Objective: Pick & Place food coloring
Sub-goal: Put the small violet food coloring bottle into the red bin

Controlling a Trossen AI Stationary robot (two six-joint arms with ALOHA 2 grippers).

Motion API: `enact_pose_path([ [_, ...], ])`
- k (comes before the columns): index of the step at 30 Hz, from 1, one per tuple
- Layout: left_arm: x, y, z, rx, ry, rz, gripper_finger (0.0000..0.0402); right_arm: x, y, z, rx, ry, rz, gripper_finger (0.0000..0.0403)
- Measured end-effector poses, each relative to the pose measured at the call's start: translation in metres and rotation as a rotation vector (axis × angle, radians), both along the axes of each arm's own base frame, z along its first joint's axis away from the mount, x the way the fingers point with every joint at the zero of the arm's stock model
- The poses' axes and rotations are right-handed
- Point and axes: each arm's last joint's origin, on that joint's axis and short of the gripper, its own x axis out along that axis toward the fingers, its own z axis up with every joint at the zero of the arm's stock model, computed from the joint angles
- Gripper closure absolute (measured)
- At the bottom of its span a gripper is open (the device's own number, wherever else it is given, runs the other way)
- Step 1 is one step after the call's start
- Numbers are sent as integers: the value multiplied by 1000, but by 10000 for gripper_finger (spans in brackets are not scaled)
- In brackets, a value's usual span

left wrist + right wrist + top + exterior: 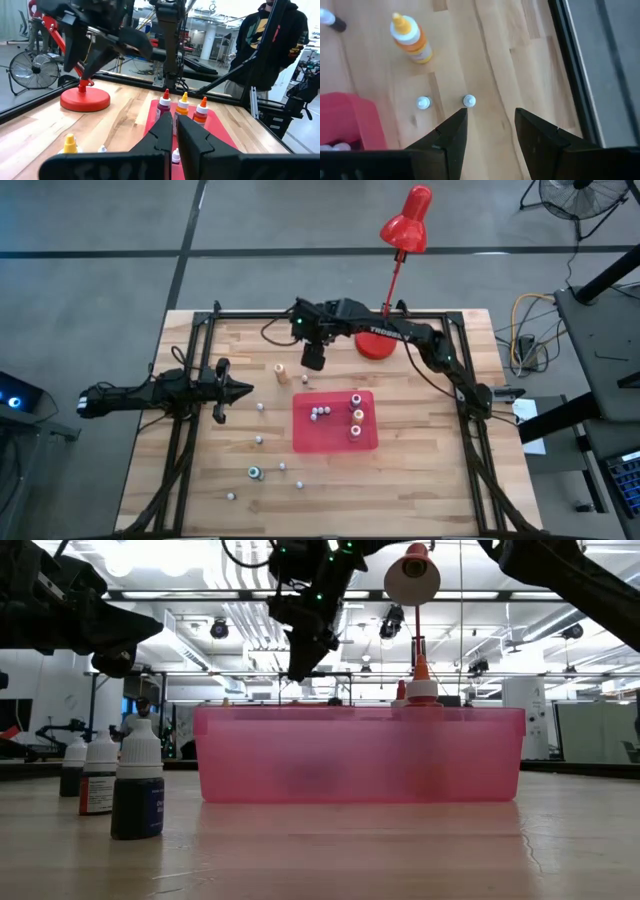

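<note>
My right claw [314,362] hangs above the tabletop [420,470], just beyond the far left corner of the red tray [335,442]. Its fingers stand partly apart with nothing between them. Looking down past them I see a small white-capped bottle [469,101] almost under my fingertips, a second white-capped one [423,103] just beside it toward the tray, and an orange bottle [411,39] farther from the tray.

My left claw [243,390] waits well to the left of the tray, fingers pressed together and empty, pointing toward it.

Inside the tray three taller bottles stand in a row near its right side: a purple-pink one [164,106], a yellow one [183,103] and an orange-red one [201,109]. A cluster of tiny pale bottles [319,413] sits left of them in the tray.

More food coloring is scattered on the tabletop left of and nearer than the tray, among it a teal bottle [254,473]. The red desk lamp [377,343] stands beyond the tray.
</note>
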Motion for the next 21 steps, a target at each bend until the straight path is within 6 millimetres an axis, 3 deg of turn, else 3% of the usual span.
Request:
enact_pose_path([
  [10, 0, 0, 0, 0, 0, 0, 402, -6, -23, -3, 66, -19, -33, 248],
  [21, 0, 0, 0, 0, 0, 0, 402, 10, -29, -44, 96, 24, -29, 248],
])
